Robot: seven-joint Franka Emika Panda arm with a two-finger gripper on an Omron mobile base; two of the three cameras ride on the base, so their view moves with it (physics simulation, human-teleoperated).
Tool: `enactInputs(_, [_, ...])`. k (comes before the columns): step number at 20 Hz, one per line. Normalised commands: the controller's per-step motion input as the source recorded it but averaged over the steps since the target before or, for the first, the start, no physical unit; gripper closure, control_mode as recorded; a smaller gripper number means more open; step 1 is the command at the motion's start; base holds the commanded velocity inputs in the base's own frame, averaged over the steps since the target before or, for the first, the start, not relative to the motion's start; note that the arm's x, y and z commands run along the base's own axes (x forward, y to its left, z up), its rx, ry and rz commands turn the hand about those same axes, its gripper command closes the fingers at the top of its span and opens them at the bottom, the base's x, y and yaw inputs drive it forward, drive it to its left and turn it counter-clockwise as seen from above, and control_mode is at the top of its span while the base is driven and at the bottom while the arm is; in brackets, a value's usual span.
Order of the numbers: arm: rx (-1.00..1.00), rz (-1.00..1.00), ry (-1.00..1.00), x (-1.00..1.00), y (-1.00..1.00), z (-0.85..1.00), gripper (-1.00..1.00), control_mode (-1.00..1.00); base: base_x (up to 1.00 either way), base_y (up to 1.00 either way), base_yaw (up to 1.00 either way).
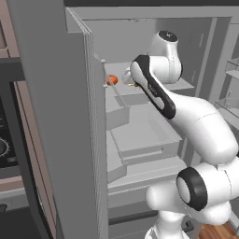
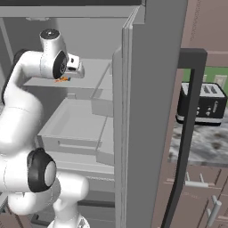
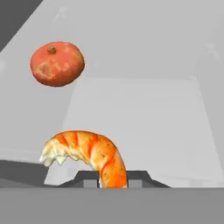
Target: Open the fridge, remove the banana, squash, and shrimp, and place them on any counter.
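The fridge (image 1: 70, 116) stands open, and my arm reaches onto its upper shelf. In the hand view the curled orange shrimp (image 3: 92, 151) rises from between my finger tips, so my gripper (image 3: 113, 179) is shut on its tail end. The round orange-red squash (image 3: 57, 63) lies on the shelf beyond the shrimp, up and to the left. From the left base view the squash (image 1: 111, 80) sits near the shelf's left edge, just left of my hand. In the right base view the shrimp (image 2: 62, 79) shows as an orange bit under my hand. The banana is out of view.
The fridge door (image 2: 147, 111) with its long dark handle stands open on the right, between my arm and the marbled counter (image 2: 200, 142), which carries a black toaster (image 2: 202, 103). A grey bin (image 1: 144, 135) sits below the shelf. The black oven front (image 1: 7, 149) is far left.
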Motion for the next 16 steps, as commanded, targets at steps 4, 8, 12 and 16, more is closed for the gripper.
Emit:
enactInputs(4, [0.00,-0.25,-0.13,-1.00,-0.02,0.00,1.00,-1.00,0.00,0.00,0.00])
enactInputs(8, [0.00,-0.16,-0.12,-1.00,-0.11,0.12,1.00,-1.00,0.00,0.00,0.00])
enactInputs(12, [0.00,-0.10,-0.09,-1.00,-0.20,0.25,1.00,-1.00,0.00,0.00,0.00])
enactInputs(16, [0.00,-0.05,-0.01,-0.94,-0.24,0.35,1.00,-1.00,0.00,0.00,0.00])
